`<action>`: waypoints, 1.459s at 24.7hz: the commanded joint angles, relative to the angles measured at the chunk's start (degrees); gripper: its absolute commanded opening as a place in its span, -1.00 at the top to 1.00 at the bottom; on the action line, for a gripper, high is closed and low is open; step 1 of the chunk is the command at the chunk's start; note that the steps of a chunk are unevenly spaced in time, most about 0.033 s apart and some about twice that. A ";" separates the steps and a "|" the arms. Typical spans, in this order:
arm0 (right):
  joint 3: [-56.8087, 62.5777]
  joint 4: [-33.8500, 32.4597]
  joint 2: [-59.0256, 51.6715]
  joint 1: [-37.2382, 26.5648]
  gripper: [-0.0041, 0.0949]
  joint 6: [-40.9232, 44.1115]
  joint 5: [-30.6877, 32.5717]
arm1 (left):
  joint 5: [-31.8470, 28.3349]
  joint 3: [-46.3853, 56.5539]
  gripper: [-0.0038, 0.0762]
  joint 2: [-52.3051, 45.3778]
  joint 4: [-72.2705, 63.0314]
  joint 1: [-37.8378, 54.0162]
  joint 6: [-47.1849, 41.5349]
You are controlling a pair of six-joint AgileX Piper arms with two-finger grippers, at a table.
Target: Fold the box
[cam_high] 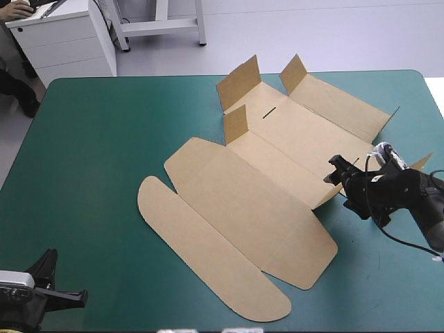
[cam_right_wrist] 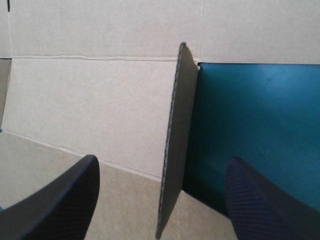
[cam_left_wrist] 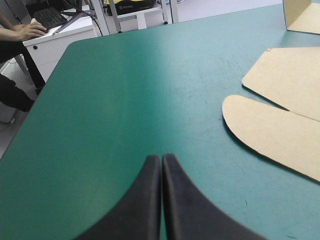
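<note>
On teal-green cover (cam_high: 90, 139), box (cam_high: 257, 208) mostly flat; right fingers (cam_right_wrist: 60, 200) apart astride flap (cam_right_wrist: 172, 150), left fingers (cam_left_wrist: 145, 200) closed.

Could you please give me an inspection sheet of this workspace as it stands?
Surface: teal-green cover, bare around the box.
Job's things: brown box, mostly flat; small flaps stand raised at its far end.
Clutter: nothing seen.
Grippers: left gripper shut, over bare cover, apart from the box; right gripper open, one upright flap between its fingers.
Cables: a black cable along the right arm and gripper.
Surroundings: a person at a white desk beyond the far left corner, a white frame behind the table.
</note>
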 commanded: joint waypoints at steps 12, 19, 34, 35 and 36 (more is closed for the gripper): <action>-2.05 2.54 5.00 0.08 0.94 -2.58 -4.31 | -4.29 -1.59 0.93 -0.69 0.17 -0.24 -0.25; -2.05 2.29 5.00 0.08 0.93 -12.13 -4.34 | -4.29 -1.59 0.93 -0.69 0.17 -0.24 -0.25; -33.97 2.01 21.40 0.19 0.93 -62.60 14.39 | -4.29 -1.59 0.93 -0.69 0.17 -0.24 -0.25; -38.59 2.01 23.95 0.47 0.93 -66.13 16.16 | -4.29 -1.59 0.93 -0.69 0.17 -0.24 -0.25; -42.25 1.76 26.10 1.20 0.93 -68.28 18.13 | -4.29 -1.59 0.93 -0.69 0.17 -0.24 -0.25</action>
